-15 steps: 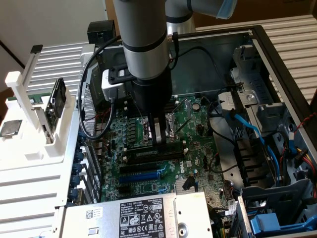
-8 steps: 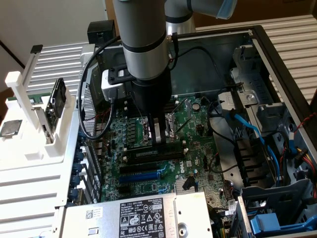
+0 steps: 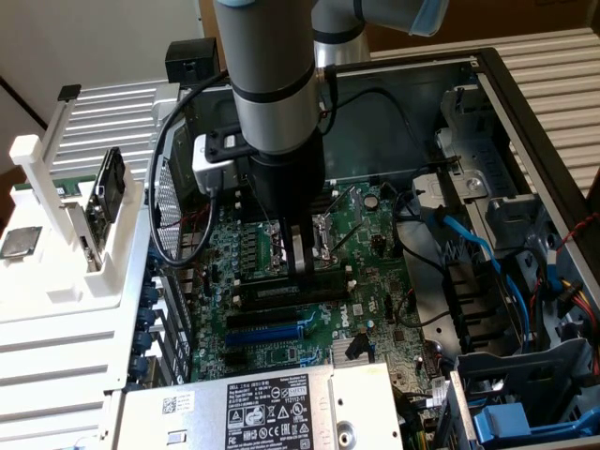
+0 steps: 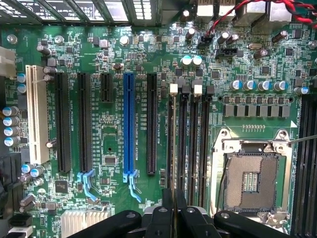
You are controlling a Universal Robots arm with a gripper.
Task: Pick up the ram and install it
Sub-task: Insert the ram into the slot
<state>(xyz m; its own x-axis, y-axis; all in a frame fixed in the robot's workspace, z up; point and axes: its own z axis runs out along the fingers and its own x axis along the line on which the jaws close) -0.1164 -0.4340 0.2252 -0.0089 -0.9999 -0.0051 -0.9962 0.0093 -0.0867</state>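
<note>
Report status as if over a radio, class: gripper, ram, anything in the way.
Gripper shut, down at the memory slots beside the empty processor socket. Ram in its grip: cannot tell. No cable across the slots.

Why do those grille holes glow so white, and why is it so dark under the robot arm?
Wrist view: bright light comes through the vent grille and washes it out white, while the motherboard is evenly lit. Exterior view: the arm seems to block the light, shading the board beneath it, and the white ribbed panel at the exterior view's left looks very bright.
</note>
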